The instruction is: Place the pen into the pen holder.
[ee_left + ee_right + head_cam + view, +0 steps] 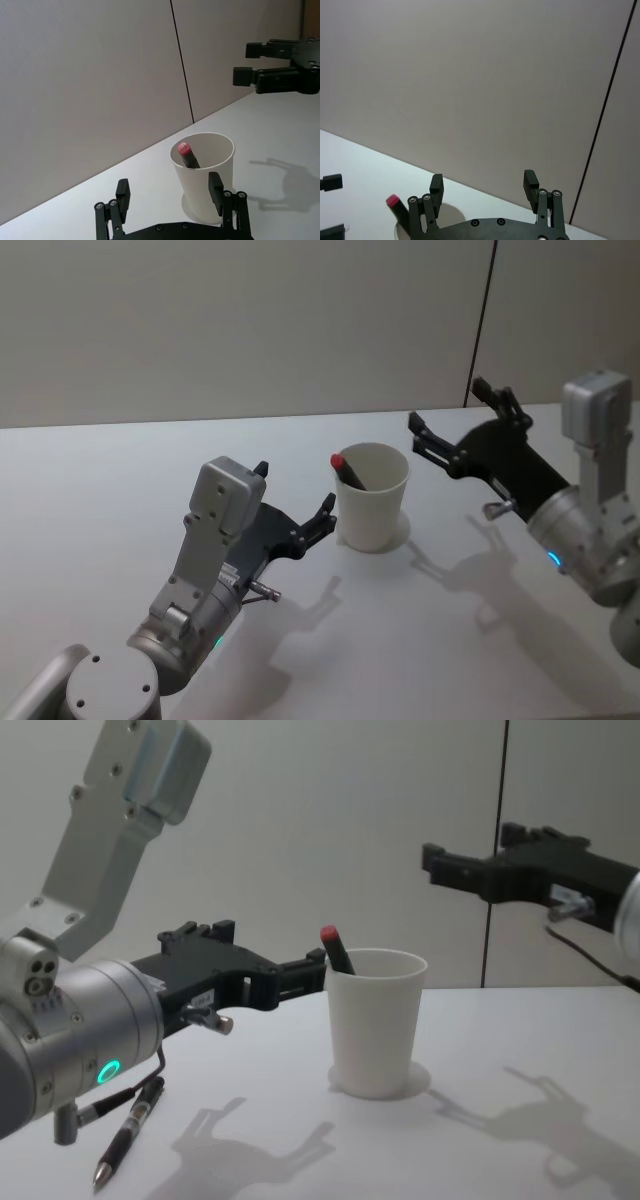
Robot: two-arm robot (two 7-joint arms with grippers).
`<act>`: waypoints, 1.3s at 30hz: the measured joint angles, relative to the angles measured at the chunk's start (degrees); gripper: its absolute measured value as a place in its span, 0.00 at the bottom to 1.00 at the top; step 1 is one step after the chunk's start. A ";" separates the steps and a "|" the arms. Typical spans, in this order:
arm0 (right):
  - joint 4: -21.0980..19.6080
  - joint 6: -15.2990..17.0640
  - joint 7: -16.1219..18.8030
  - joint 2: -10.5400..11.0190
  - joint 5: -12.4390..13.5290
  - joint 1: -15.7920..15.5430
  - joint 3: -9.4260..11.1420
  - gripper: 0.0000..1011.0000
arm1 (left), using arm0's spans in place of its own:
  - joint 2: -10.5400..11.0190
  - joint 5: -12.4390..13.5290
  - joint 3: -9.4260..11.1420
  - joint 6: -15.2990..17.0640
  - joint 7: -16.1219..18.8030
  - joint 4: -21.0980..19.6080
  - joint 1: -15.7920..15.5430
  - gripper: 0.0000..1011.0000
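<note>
At the middle of the bench (110,480): the cup (372,502), upright, with the pen (346,469) already inside, leaning on the left side of the rim, red end poking out above it. Looks done, then, as far as that pen goes.

Just left of the cup, low over the bench: the left end effector (297,490), fingers spread, holding nothing, one fingertip close beside the cup wall without clearly touching (hard to call even from the wrist view). Up and to the right, well clear of the cup: the right end effector (448,406), also spread wide and empty. No grip on pen or cup anywhere.

In the chest view, under the left arm near the bench's front edge: a second pen (128,1138), dark, lying flat, well apart from the cup. Cannot tell whether meant for the cup too. If so, half the job left: picking up, lifting, dropping in. Otherwise only drawing both arms back.
</note>
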 joint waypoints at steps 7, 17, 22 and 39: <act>-3.80 2.92 -0.97 2.35 0.96 -3.14 0.83 0.99 | 0.00 0.00 0.00 0.00 0.00 0.00 0.00 0.99; -8.35 5.99 -2.22 5.44 2.81 -7.65 1.80 0.99 | 0.00 0.00 0.00 0.00 0.00 0.00 0.00 0.99; -10.24 6.89 -2.92 6.75 3.74 -9.73 2.22 0.99 | 0.00 0.00 0.00 0.00 0.00 0.00 0.00 0.99; -13.72 7.93 -4.95 9.25 5.63 -14.10 3.14 0.99 | 0.00 0.00 0.00 0.00 0.00 0.00 0.00 0.99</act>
